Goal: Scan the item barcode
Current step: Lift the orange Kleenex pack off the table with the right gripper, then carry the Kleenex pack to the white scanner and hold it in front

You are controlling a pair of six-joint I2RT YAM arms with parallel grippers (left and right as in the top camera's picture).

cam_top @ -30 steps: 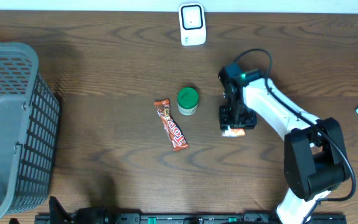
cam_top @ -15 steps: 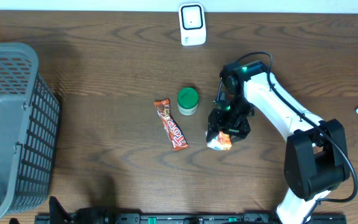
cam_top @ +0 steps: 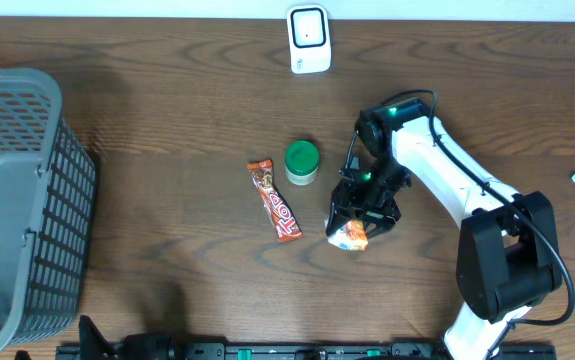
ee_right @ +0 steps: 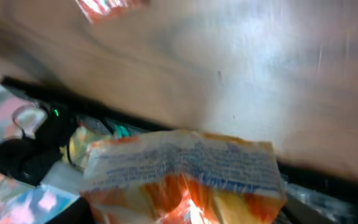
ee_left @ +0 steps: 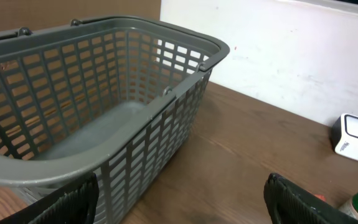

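Grip must be held firm: the orange snack packet [cam_top: 350, 237] is clamped in the right hand [cam_top: 359, 222] over the tabletop [cam_top: 167, 180], at 4 o'clock from the green-lidded jar [cam_top: 301, 161]. It should be carried toward the scanner [cam_top: 308, 39] at 12 o'clock and its barcode, not made out here, turned to the window. The left hand [ee_left: 183, 185] is spread open, empty, by the basket [ee_left: 104, 93].

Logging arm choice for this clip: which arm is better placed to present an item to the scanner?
Right. The right gripper holds the orange packet near the table's middle, with the scanner at the far edge ahead. The left gripper hangs open and empty, facing the basket.
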